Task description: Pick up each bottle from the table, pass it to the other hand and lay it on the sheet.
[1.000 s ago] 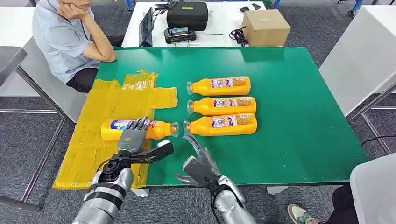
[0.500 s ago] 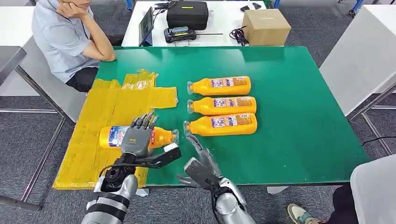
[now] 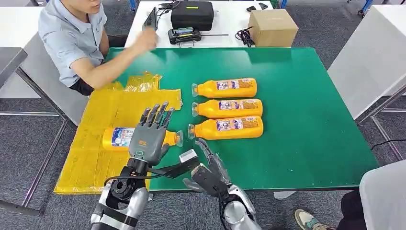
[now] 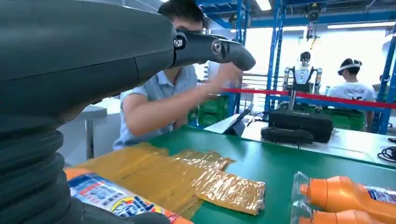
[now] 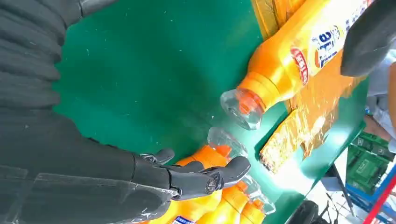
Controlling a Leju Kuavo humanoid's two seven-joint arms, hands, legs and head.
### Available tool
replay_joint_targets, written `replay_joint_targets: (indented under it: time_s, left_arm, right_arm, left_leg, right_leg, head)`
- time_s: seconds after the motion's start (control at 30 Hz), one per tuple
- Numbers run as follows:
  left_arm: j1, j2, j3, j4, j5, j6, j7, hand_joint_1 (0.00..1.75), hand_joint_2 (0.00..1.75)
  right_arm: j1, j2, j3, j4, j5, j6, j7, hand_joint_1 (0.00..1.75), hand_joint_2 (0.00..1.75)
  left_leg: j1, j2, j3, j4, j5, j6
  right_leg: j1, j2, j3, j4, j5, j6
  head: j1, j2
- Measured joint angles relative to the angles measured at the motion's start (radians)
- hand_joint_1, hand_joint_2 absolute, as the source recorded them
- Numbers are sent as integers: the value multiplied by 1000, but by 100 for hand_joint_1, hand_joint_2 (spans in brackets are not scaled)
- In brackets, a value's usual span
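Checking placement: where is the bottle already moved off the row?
In the head view, the bottle lies on the yellow sheet, left of the three-bottle row, partly behind the raised left hand.
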Motion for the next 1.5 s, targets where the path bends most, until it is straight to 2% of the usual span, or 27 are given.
replay_joint_targets:
  time_s: [0.2,0.3,0.33,0.4,0.43,0.5,0.6,0.73,0.9,1.03,1.3,1.5]
  left_arm:
    - [5,24,-58,-40,0,29,57,0,175]
    - [34,25,-86,-98,84,38,-19,0,175]
    - [45,25,-90,-114,144,34,-54,0,175]
    - [82,21,-91,-164,388,11,-161,0,175]
    - [101,18,-90,-185,508,2,-209,0,175]
    - [148,5,-71,-224,723,-31,-279,0,175]
    - [231,-13,-3,-269,900,-92,-354,0,175]
    - [279,-24,42,-285,1020,-117,-367,0,175]
    - [319,-32,80,-338,1171,-199,-407,0,175]
    - [353,-36,113,-384,1278,-209,-423,0,175]
    - [381,-39,140,-437,1299,-183,-363,0,175]
    - [388,-42,148,-436,1280,-173,-298,0,175]
  right_arm:
    - [9,0,-6,-15,8,-2,3,0,175]
    - [28,1,-10,-49,-2,-2,-1,0,175]
    - [37,2,-12,-66,-15,-2,-3,0,0]
    - [66,6,-20,-134,-71,19,-12,0,0]
    - [80,8,-27,-169,-107,35,-13,0,175]
    - [109,19,-48,-244,-169,42,33,0,175]
    - [154,33,-90,-363,-127,7,72,0,175]
    - [186,31,-101,-480,121,-73,65,0,175]
    - [216,4,-76,-554,319,-142,96,0,175]
    - [231,-29,-35,-593,474,-180,172,0,175]
    - [242,-100,34,-650,697,-218,318,0,175]
    - [243,-138,46,-641,723,-131,396,0,175]
  left_leg:
    - [0,0,0,0,0,0]
    - [0,0,0,0,0,0]
    - [0,0,-1,0,0,0]
    - [0,0,-1,0,-1,0]
    - [0,0,-1,0,-1,0]
    - [0,0,-1,0,-1,0]
    - [0,0,-1,0,-1,0]
    - [0,0,-1,0,-1,0]
    - [0,0,-1,0,-1,0]
    - [0,0,-1,0,-1,0]
    - [0,0,-1,0,-1,0]
    - [0,0,-1,0,-1,0]
  right_leg:
    - [0,0,0,0,0,0]
    - [0,0,0,0,0,0]
    - [0,0,0,0,0,0]
    - [0,0,-1,0,0,0]
    - [0,0,-1,0,0,0]
    - [0,0,-1,0,0,0]
    - [0,0,-2,-1,-1,0]
    - [0,0,-2,0,0,0]
    - [0,0,-1,0,0,0]
    - [0,0,-1,0,0,0]
    - [0,0,-1,-1,0,0]
    - [0,0,-1,-1,0,0]
  head:
    - [0,0]
    - [0,0]
    - [0,0]
    - [0,0]
    - [0,0]
    - [0,0]
    - [0,0]
    - [0,0]
    - [0,0]
    - [0,0]
    - [0,0]
    - [0,0]
